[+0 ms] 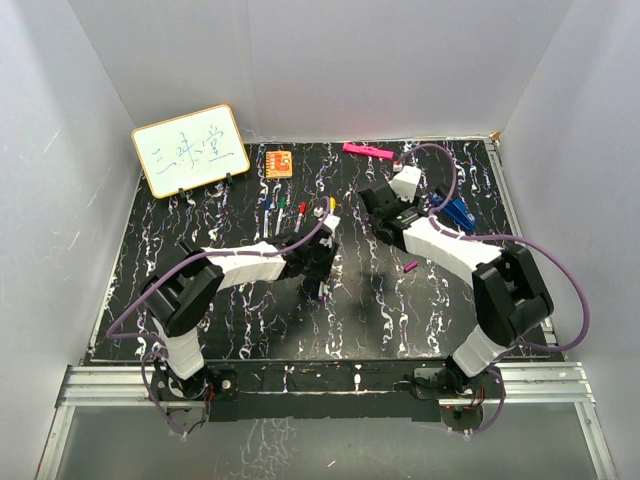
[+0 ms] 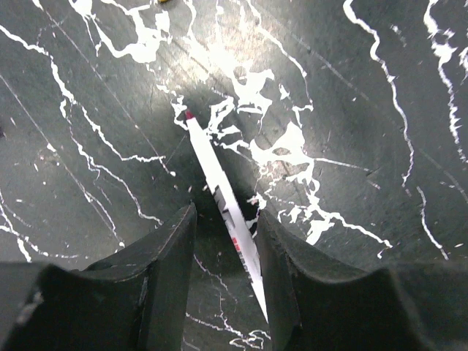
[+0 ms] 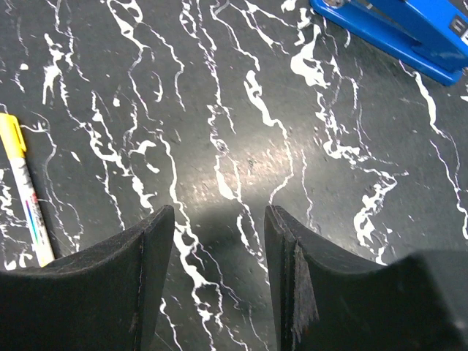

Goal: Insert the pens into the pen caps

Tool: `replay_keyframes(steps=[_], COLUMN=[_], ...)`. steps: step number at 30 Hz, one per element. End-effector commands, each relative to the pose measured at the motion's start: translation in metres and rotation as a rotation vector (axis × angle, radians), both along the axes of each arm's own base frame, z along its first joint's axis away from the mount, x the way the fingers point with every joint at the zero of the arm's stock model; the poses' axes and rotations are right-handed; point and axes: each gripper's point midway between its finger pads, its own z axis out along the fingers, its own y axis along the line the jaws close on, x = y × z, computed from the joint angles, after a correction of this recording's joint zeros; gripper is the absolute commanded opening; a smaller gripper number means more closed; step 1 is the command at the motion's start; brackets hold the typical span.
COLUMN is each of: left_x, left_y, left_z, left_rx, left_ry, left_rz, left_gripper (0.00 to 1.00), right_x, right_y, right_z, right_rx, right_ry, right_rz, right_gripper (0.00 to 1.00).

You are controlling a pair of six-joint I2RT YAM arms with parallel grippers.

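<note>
Black left fingers [image 2: 164,270] stand apart on either side of one thin white-barrelled pen with a dark red tip [image 2: 219,186]. It lies on the black, white-veined surface [image 2: 351,110], and a gap shows on one side of it. Likewise spread, the right fingers [image 3: 146,263] have only surface between them, with one yellow-capped white pen [image 3: 25,194] beside them and one blue clip-like object [image 3: 409,29] beyond. Overhead, one small purple cap [image 1: 410,267] lies alone, and roughly five pens [image 1: 285,212] form a row, too small to count surely.
</note>
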Motion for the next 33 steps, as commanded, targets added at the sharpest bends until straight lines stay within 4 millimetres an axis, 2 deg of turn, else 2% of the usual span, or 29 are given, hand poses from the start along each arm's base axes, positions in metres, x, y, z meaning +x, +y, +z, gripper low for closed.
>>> replay_keyframes(steps=[1, 6, 10, 15, 22, 26, 30, 33], left_x=[-0.033, -0.047, -0.055, -0.063, -0.071, -0.075, -0.077, -0.077], left_y=[0.048, 0.064, 0.071, 0.076, 0.087, 0.092, 0.097, 0.098], left_z=[-0.025, -0.028, -0.033, -0.042, -0.057, -0.066, -0.067, -0.063], left_rx=[0.275, 0.372, 0.406, 0.441, 0.517, 0.56, 0.582, 0.576], left_ry=[0.109, 0.149, 0.174, 0.216, 0.267, 0.3, 0.308, 0.297], left_rz=[0.003, 0.011, 0.015, 0.014, 0.006, -0.005, -0.013, -0.016], left_gripper=[0.37, 0.36, 0.34, 0.2, 0.13, 0.0, 0.0, 0.0], right_x=[-0.011, -0.019, -0.026, -0.035, -0.043, -0.049, -0.059, -0.066], right_y=[-0.01, -0.016, -0.02, -0.025, -0.03, -0.032, -0.031, -0.031], right_z=[0.017, 0.023, 0.016, 0.0, -0.011, -0.018, -0.03, -0.04], right_rx=[0.036, 0.032, 0.038, 0.037, 0.032, 0.039, 0.071, 0.095], right_ry=[-0.049, -0.054, -0.04, -0.001, 0.028, 0.058, 0.092, 0.115], right_rz=[-0.047, -0.058, -0.078, -0.107, -0.138, -0.16, -0.178, -0.203], right_gripper=[0.5, 0.5, 0.5, 0.5, 0.49, 0.49, 0.48, 0.43])
